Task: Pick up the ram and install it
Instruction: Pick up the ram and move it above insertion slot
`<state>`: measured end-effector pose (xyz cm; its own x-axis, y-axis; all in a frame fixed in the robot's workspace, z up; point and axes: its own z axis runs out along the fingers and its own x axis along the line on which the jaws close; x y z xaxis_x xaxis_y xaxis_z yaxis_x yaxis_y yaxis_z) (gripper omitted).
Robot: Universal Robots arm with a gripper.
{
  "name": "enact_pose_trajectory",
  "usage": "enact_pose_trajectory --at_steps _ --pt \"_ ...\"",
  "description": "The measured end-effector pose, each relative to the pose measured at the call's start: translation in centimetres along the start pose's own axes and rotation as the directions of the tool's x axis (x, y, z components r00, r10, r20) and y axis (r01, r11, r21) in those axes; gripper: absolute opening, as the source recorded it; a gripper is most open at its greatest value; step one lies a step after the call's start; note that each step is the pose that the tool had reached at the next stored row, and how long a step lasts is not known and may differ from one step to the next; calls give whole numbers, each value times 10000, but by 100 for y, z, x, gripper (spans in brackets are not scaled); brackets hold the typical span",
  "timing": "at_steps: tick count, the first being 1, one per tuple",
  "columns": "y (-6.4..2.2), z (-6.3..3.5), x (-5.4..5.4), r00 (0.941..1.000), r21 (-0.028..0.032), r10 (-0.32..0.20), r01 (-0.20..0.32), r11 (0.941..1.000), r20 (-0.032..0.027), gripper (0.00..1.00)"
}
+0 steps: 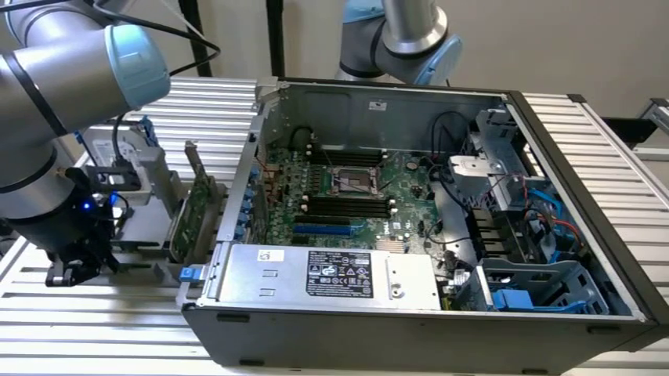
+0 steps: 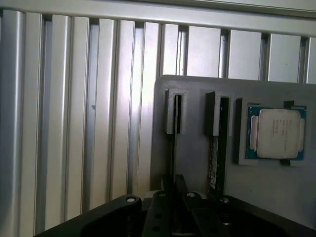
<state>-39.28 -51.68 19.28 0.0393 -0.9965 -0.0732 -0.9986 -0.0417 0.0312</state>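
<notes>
**Ram waits in its holder as the arm hangs over the parts tray**

The robot's gripper (image 1: 71, 270) hangs low over the slatted aluminium table (image 1: 115, 333), at the exterior view's left and well apart from the open computer case (image 1: 418, 337). In the wrist view the gripper (image 2: 174, 185) sits just above a grey parts holder (image 2: 256, 197). It is closed, and nothing can be seen held in it.

The ram (image 2: 216, 158) stands on edge in one slot of that holder, a narrow green-and-dark stick. It is just beside a second slot (image 2: 175, 116), whose thin dark content is too edge-on to name. A processor chip (image 2: 276, 132) lies flat in its own recess on the ram's other side.

Inside the case, the black memory slots (image 1: 340, 205) on the motherboard (image 1: 403, 184) look unfilled. A tall green expansion card (image 1: 193, 223) stands upright outside, between the arm and the case wall.

By this evidence the job is at its opening stage. The stick is not lifted, not carried across and not seated on the board.
</notes>
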Motion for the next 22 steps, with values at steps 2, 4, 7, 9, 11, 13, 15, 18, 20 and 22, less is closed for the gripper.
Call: enact_pose_trajectory --at_steps 2,4,7,9,11,13,15,18,20,22 --pt "0 0 0 10000 -1 0 0 10000 0 0" --pt "0 0 0 10000 -2 4 -4 10000 -2 0" --pt "-3 1 0 10000 -14 47 -47 10000 -41 0" --pt "-5 0 0 9999 -32 95 -95 9999 -106 0" --pt "-7 -1 1 9997 -54 158 -159 9999 -201 0" --pt "-9 0 1 9994 -66 199 -201 9998 -266 0" --pt "-9 0 1 9994 -66 205 -207 9998 -274 0" --pt "-9 -1 0 9994 -66 206 -208 9998 -275 0" --pt "-9 -1 0 9994 -66 207 -209 9998 -274 0" --pt "-10 -4 0 9994 -66 207 -209 9998 -275 0"
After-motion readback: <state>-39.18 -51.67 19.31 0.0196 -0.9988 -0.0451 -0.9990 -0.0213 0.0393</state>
